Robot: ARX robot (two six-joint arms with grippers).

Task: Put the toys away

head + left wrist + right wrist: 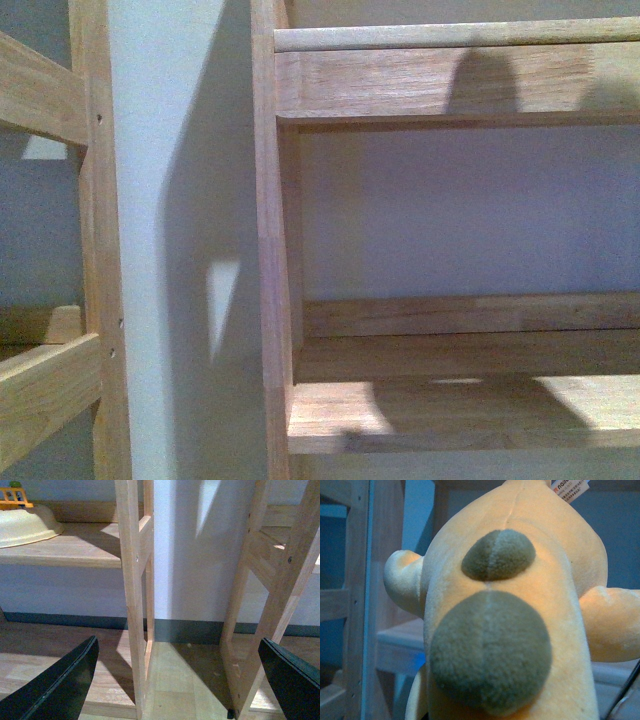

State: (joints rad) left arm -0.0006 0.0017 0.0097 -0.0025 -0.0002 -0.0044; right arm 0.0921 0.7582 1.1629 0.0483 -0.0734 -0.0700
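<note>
Care comes first: our right gripper seems to hug the soft orange-yellow plush toy with grey round patches (520, 630) up in the air, its fingers hidden, our left gripper (177, 645) is wide and empty, so we should set the toy down slowly on the light wooden shelf (460, 410)

A wooden shelf unit (272, 250) fills the right of the frame, its upper shelf (400, 85) and lower shelf (450, 410) bare and shadowed. A second wooden frame (95, 200) stands at left, with pale wall (170, 150) between.
</note>
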